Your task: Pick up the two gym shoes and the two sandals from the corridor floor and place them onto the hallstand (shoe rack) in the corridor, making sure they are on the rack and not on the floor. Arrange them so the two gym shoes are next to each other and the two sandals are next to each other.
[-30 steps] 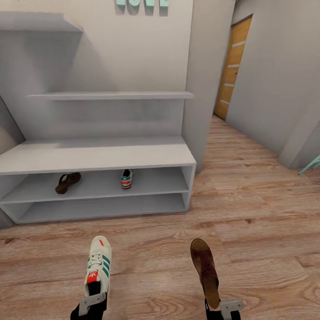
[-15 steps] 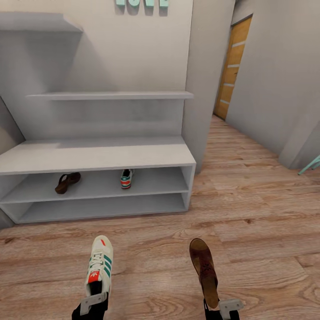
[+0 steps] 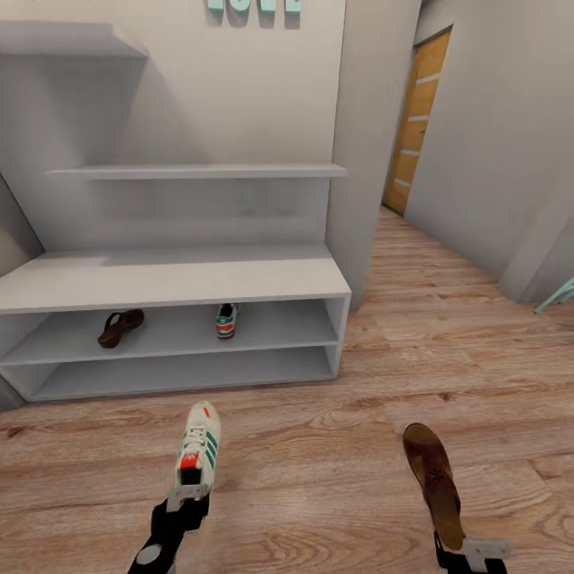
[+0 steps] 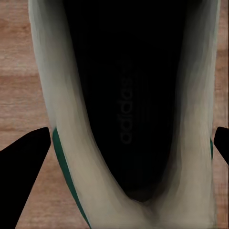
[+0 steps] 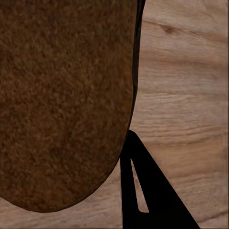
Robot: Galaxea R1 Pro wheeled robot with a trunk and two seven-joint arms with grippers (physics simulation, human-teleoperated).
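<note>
You face a pale grey rack (image 3: 183, 279) against the wall, its top shelf cut off by the frame's left edge. On its upper open level sit a sandal (image 3: 120, 328) toward the left and a sneaker (image 3: 227, 320) near the middle, heel toward you, well apart from each other and half shaded under the bench top. Your left gripper (image 3: 189, 495) holds a second sneaker (image 3: 198, 447) by the heel, toe pointing at the rack, over the wood floor (image 3: 319, 478). From the left wrist you look straight into its black lining; the dark fingers (image 4: 24, 167) sit on either side of the heel, clamped on it. Your right gripper (image 3: 470, 550), partly cut off at the bottom edge, carries a second sandal (image 3: 433, 482) by its heel end, sole down, toe toward the rack. From the right wrist the brown footbed covers most of the frame and hides one finger; the other finger (image 5: 143, 181) shows against the sandal's edge. Beyond the rack on the right, a wooden door (image 3: 417, 119) stands at the corridor's end.
</note>
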